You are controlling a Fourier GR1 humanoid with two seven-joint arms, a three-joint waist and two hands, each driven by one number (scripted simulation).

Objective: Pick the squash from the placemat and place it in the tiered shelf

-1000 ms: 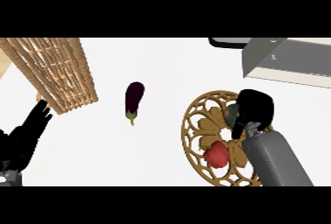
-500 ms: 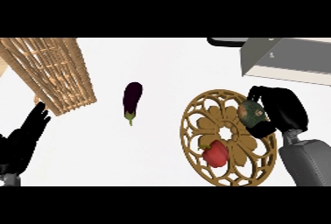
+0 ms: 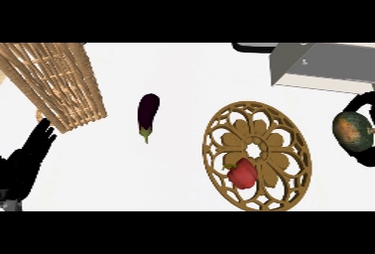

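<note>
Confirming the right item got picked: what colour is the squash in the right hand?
Dark green with orange-tan patches, in the head view: squash, right hand.

Both hands — left (image 3: 26, 163), right (image 3: 362, 134) — matte blk.

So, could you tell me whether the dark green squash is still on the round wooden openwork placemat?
Off it. The dark green squash sits in the right hand, right of the round wooden openwork placemat.
</note>
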